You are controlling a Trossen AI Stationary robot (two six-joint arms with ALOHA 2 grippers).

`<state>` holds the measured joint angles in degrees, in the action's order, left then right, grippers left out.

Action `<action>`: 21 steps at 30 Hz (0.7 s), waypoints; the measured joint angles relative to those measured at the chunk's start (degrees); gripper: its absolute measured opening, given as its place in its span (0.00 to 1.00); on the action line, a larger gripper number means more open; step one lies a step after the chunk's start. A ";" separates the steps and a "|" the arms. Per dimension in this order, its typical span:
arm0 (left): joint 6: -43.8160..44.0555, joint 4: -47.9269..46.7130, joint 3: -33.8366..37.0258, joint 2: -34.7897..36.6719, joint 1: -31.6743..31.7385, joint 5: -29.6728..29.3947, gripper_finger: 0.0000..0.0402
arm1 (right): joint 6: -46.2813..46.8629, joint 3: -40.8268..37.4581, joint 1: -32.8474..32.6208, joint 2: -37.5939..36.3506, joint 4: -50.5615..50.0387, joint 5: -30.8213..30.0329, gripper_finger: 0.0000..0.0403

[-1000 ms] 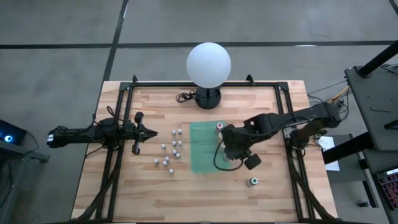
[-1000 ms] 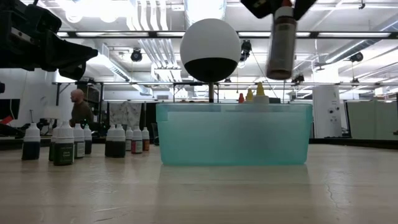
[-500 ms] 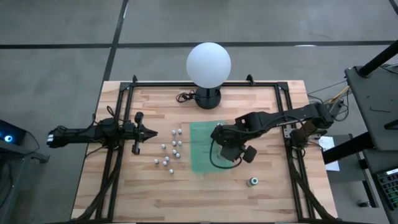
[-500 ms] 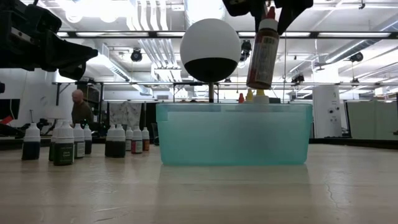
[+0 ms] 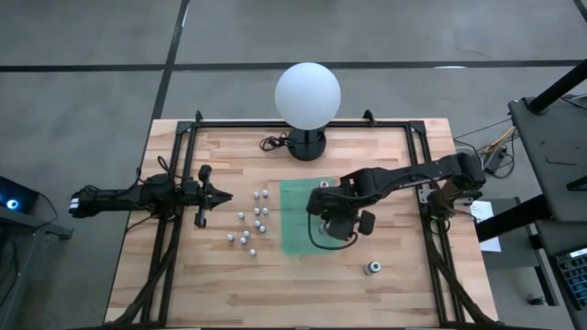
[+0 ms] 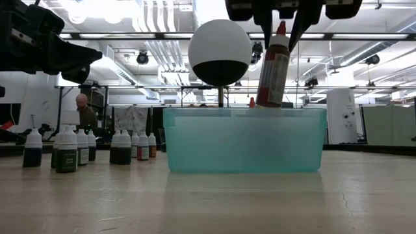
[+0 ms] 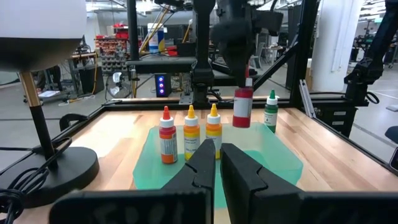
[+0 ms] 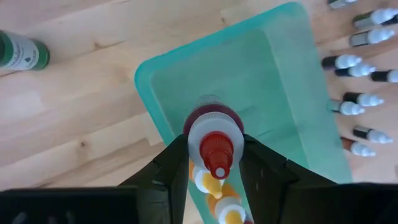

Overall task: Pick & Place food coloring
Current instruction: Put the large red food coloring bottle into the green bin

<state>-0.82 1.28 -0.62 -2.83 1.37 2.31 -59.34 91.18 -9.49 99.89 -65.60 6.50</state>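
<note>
My right gripper [image 5: 326,191] hangs over a teal see-through bin [image 5: 295,229], shut on a food coloring bottle [image 6: 273,68] with a red tip, white cap and dark red contents. Three more bottles [image 7: 190,132] with red, orange and yellow tops stand upright inside the bin. One green bottle [image 5: 373,268] stands on the wood toward the near right of the bin. Several small white-capped bottles [image 5: 249,222] stand in a group left of the bin. My left gripper [image 5: 225,194] rests shut and level at the table's left, pointing at that group. My right gripper pinches the bottle's white cap [image 8: 198,138], just under the red tip, between its two fingers [image 8: 258,163]. The fingers come from above, pointing down. The bottle hangs below them, slightly tilted, its bottom [image 6: 266,103] just above the bin's rim and clear of it.
A big white globe lamp [image 5: 307,96] on a black base stands at the far edge, its cord on the wood beside it. Black frame rails run along the table's left and right sides. Bare wood lies near the front edge.
My right gripper has moved toward the table's left and down over the bin, rolling about its own axis. The bottle it holds has come lower, from well above the bin to just over its rim, and now hangs tilted instead of upright.
</note>
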 joint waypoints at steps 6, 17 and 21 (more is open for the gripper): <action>0.01 0.00 0.00 0.00 0.00 0.00 0.00 | 0.40 -0.07 0.93 2.63 -0.13 -0.02 0.29; 0.00 0.00 0.00 0.00 0.00 0.00 0.00 | 0.40 -2.38 1.96 3.98 -0.01 3.19 0.29; 0.00 -0.01 0.00 0.00 -0.01 0.00 0.00 | 0.36 -3.88 2.04 3.99 0.02 3.19 0.29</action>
<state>-0.83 1.27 -0.62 -2.83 1.36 2.31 -58.98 87.30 -7.45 103.88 -65.57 9.69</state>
